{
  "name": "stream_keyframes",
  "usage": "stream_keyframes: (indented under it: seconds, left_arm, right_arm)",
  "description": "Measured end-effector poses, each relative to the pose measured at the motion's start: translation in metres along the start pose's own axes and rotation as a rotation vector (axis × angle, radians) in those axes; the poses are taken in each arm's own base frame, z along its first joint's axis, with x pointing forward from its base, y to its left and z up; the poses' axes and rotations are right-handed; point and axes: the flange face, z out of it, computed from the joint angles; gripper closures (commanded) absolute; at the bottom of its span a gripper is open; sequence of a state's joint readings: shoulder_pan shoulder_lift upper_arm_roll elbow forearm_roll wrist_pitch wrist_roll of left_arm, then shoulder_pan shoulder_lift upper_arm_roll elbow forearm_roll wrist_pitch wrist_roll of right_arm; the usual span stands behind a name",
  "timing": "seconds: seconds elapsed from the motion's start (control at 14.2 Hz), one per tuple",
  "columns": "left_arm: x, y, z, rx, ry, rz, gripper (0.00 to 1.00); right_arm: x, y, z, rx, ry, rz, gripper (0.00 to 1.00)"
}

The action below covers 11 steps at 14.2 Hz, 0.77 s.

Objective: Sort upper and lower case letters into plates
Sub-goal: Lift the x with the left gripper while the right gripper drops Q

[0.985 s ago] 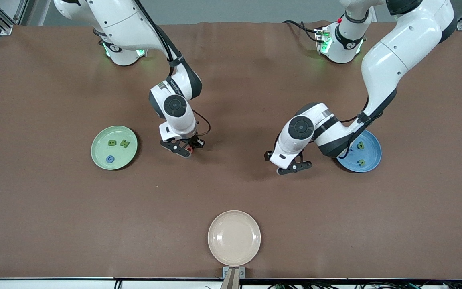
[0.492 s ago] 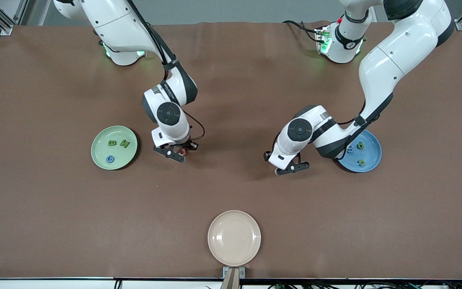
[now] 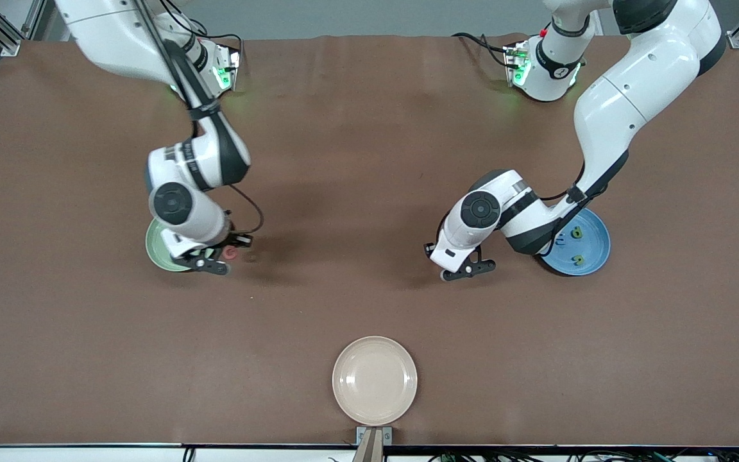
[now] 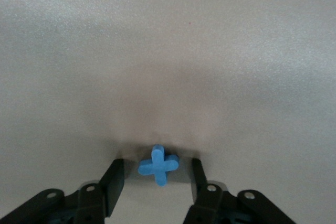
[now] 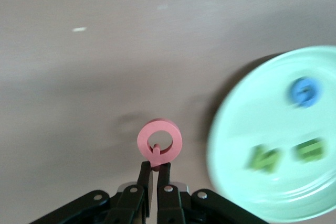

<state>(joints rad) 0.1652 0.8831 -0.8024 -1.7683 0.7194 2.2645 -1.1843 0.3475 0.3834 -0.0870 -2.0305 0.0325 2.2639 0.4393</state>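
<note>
My right gripper (image 3: pixel 219 258) (image 5: pixel 155 167) is shut on the tail of the pink-red Q (image 3: pixel 231 252) (image 5: pixel 159 140). It holds the Q over the table just beside the pale green plate (image 3: pixel 153 247) (image 5: pixel 236 145). That plate holds a blue G (image 5: pixel 304 92), a green N (image 5: pixel 264 158) and a green B (image 5: pixel 310 149). The right arm covers most of the plate in the front view. My left gripper (image 3: pixel 466 269) (image 4: pixel 156 176) is low at the table, open, with the blue x (image 4: pixel 157 164) lying between its fingers, a gap at each side. The blue plate (image 3: pixel 594 247) holds green letters (image 3: pixel 576 233).
A cream-beige plate (image 3: pixel 374 380) sits near the table's edge closest to the front camera, midway between the arms. The left arm's forearm overhangs part of the blue plate. Bare brown table lies between the two grippers.
The right arm has swung with the Q from mid-table toward its own end, up to the pale green plate. The left arm has hardly moved.
</note>
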Motion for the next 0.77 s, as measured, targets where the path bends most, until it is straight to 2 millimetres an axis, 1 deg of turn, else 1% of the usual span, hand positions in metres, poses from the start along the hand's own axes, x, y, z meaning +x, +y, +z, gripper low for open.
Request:
stream_keyframes:
  seconds: [0.07, 0.14, 0.35, 0.49, 0.56, 0.63, 0.7, 0.77]
  left_arm:
    - [0.000, 0.000, 0.000, 0.001, 0.000, 0.000, 0.50]
    - [0.000, 0.001, 0.000, 0.001, 0.002, 0.000, 0.55]
    - [0.000, 0.003, -0.001, 0.003, 0.007, 0.002, 0.66]
    - [0.001, 0.002, -0.003, 0.004, 0.009, 0.002, 0.72]
    - [0.001, 0.003, -0.003, 0.004, 0.009, 0.002, 0.74]
    - [0.001, 0.003, -0.003, 0.005, 0.009, 0.002, 0.78]
    - [0.001, 0.003, -0.003, 0.005, 0.009, 0.002, 0.80]
    - [0.001, 0.003, -0.003, 0.005, 0.010, 0.002, 0.81]
  right_arm:
    - [0.004, 0.023, 0.002, 0.004, -0.007, -0.023, 1.00]
    - [0.006, 0.042, 0.007, 0.010, -0.007, -0.043, 1.00]
    - [0.005, 0.082, 0.028, 0.029, 0.032, -0.096, 1.00]
    - [0.003, 0.103, 0.041, 0.036, 0.055, -0.112, 1.00]
    - [0.001, 0.108, 0.046, 0.038, 0.060, -0.115, 0.99]
    - [-0.001, 0.110, 0.050, 0.037, 0.059, -0.117, 0.96]
    - [-0.003, 0.110, 0.052, 0.037, 0.055, -0.119, 0.65]
    - [-0.004, 0.108, 0.052, 0.037, 0.054, -0.122, 0.01]
